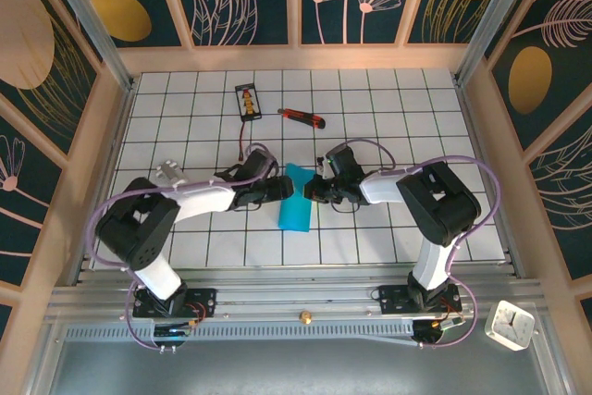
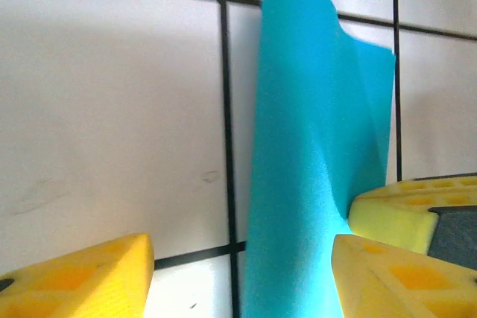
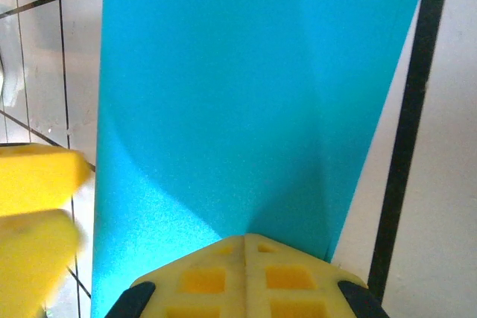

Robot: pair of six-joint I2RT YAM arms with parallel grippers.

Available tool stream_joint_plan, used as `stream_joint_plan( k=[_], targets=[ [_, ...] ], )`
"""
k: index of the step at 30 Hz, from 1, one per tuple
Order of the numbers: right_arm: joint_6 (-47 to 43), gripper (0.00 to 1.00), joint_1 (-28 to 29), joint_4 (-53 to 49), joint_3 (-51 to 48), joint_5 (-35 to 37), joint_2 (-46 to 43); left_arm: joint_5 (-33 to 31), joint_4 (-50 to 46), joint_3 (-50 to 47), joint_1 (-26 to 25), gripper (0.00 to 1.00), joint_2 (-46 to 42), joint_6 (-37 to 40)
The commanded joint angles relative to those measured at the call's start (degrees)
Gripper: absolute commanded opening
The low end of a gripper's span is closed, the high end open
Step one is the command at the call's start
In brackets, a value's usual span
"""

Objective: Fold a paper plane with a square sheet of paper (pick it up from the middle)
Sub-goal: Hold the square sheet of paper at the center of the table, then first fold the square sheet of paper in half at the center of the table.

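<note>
The right tool (image 3: pixel 246 262) is clenched on the square sheet of paper (image 3: pixel 246 94), pads pressed together with the blue stuff coming straight out of the pinch. The sheet's already doubled over into a narrow strip. It's lying on the tabletop (image 1: pixel 388 136), roughly in the middle and a bit toward the near edge.

The left tool (image 2: pixel 242 255) is released. Its two yellow pads stand wide apart with the strip in the gap, running close along one pad, though I can't tell if it actually touches. So the whole thing hangs on one pinch.

What worries me is that the fold looks soft. In the left wrist view the top is more of a curl than a crease. With just one grip near an edge, thin paper like that could spring open or flop over, and then the edges won't line up for the next fold.

Also, the two tools are nose to nose, just beside each other. If the left one closes a little off, it could bump the right pads or crumple the strip instead of pinching it clean. Any twist from the right tool would skew the crease too.

The red-and-black utility knife (image 1: pixel 302 117) sits well apart near the far edge, so no trouble there.
</note>
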Motion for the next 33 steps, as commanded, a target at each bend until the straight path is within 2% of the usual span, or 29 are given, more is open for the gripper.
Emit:
stream_joint_plan(
  k=[1,6,9,11,16,23,29,33],
  targets=[
    [-1.06,0.0,0.3,-9.88,-1.73,8.54,4.53,-0.26,-3.65,-0.33,0.2,0.57,-5.07,-0.88],
    [-0.9,0.0,0.36,-10.34,-1.55,9.15,5.0,12.48,1.64,1.54,-0.23,0.26,-3.48,-3.26],
    [-0.83,0.0,0.37,-10.21,-1.64,9.48,4.92,14.98,1.77,4.08,-0.72,0.13,-0.26,-2.33],
    [-0.79,0.0,0.35,-10.21,-1.64,9.52,5.02,14.24,1.04,5.06,-0.65,0.08,2.2,-1.34],
    [-1.0,0.0,0.36,-10.96,-1.38,10.28,4.77,9.92,-0.53,4.6,-0.41,0.04,8.12,0.36],
    [-2.13,0.0,0.26,-12.1,-1.46,12.48,5.32,6.24,0.49,-1.28,1.72,0.02,9.66,1.67],
    [-2.72,0.0,0.26,-12.58,-1.37,12.76,5.55,11.21,3.45,1.64,2.21,0.1,1.84,1.05],
    [-2.63,0.0,0.25,-12.49,-1.29,12.77,5.3,12.61,4.11,5.19,3.12,0.12,4.18,1.87]
  ],
)
